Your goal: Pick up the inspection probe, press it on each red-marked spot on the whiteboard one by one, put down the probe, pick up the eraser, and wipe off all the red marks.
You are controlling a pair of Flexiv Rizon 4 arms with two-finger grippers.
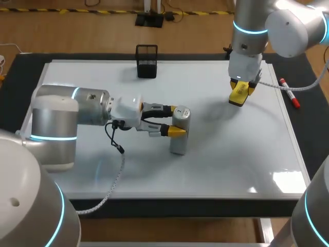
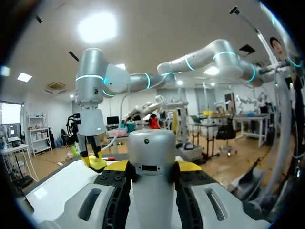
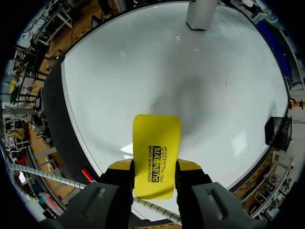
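My right jaws pinch the flat yellow plastic eraser [image 3: 156, 157] end-down over the glossy whiteboard [image 3: 143, 71]; my left jaws pinch the upright silver cylindrical probe [image 2: 152, 148].

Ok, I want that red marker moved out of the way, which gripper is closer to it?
Right. The right gripper, holding the eraser, is just beside the marker lying at the board's right edge. The left gripper, shut on the probe, is mid-board, much farther away.

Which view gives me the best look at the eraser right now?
Right wrist view: the yellow eraser shows its broad face close up, clamped in the right pincer. Head view shows it small against the whiteboard; left wrist view, a distant yellow sliver.
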